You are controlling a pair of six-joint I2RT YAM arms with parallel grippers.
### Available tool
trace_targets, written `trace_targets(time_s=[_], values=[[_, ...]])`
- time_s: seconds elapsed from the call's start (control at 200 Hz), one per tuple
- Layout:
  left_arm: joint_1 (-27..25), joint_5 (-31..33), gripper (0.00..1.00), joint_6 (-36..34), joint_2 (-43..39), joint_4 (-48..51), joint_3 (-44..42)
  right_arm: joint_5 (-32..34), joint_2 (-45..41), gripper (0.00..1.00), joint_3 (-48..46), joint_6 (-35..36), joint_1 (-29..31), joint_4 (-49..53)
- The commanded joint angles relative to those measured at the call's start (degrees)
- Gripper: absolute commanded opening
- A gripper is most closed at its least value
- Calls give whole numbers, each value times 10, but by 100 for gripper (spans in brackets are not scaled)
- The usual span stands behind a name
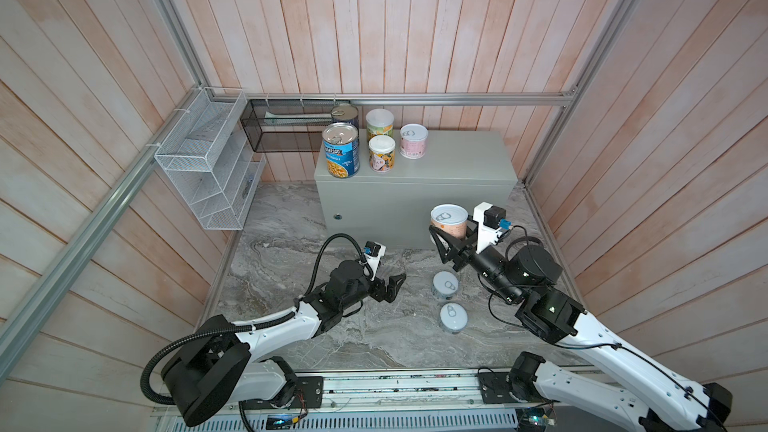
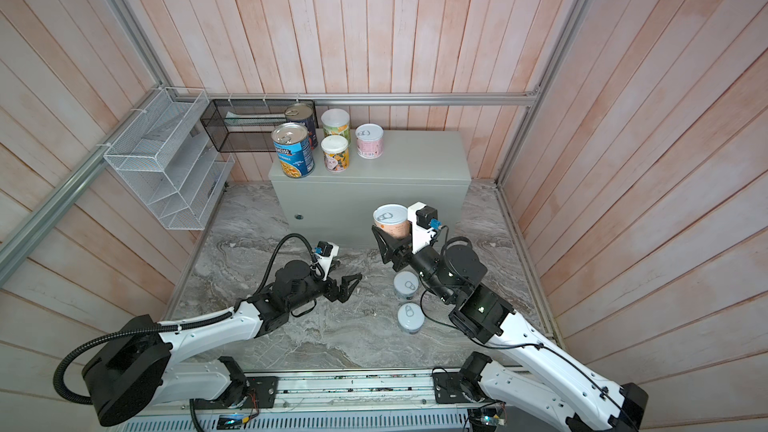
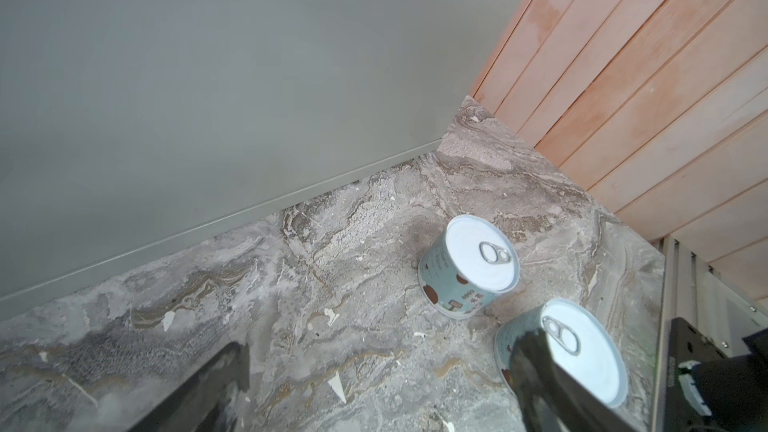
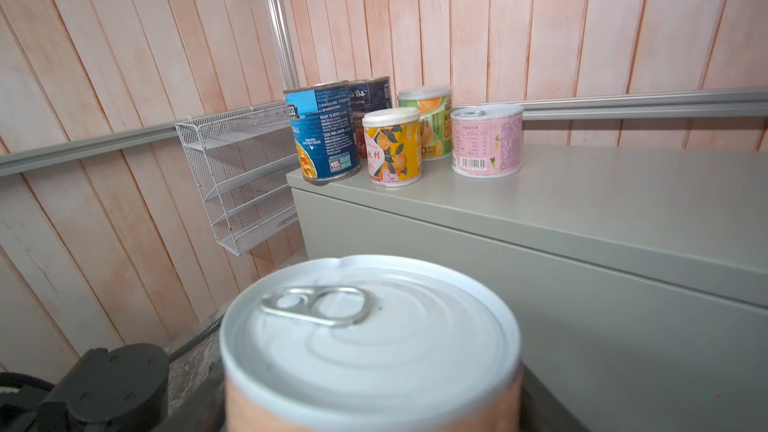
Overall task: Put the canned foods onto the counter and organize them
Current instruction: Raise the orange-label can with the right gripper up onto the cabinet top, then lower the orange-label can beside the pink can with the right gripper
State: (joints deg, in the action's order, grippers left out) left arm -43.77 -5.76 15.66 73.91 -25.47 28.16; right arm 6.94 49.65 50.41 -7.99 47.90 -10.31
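Grey-green surface (image 1: 457,160): five cans (image 1: 381,153) at 10 o'clock | right pincer (image 1: 451,229) grips peach can (image 1: 449,214) | left pincer (image 1: 395,286) gapes, empty | two teal cans (image 1: 445,284) on marble (image 1: 291,243)

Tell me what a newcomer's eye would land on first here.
The peach can held up in the right gripper, its jaws closed on it, in front of the grey-green counter. Next, the five colourful cans clustered at the counter top's left end in both top views. Then two pale blue cans standing on the marble surface nearby.

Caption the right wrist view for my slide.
Held peach pull-tab can faces five cans grouped on the grey-green counter.
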Motion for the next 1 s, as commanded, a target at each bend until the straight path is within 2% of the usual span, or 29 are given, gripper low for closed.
trace_targets(time_s=[0.0, 0.33, 0.505, 0.72, 0.995], values=[[2, -16, 100, -5, -9, -89, -23, -24, 27, 74, 59, 10, -10, -57], [2, -28, 100, -7, 5, -95, -23, -120, 141, 74, 168, -1, -99, -137], [2, -26, 100, -4, -1, -94, -26, -149, 212, 74, 226, -26, -155, -156], [1, -24, 100, -3, 0, -89, -24, -157, 300, 74, 294, -1, -175, -138], [1, -46, 100, 8, 10, -84, -16, -184, 352, 74, 317, -33, -183, -155]])
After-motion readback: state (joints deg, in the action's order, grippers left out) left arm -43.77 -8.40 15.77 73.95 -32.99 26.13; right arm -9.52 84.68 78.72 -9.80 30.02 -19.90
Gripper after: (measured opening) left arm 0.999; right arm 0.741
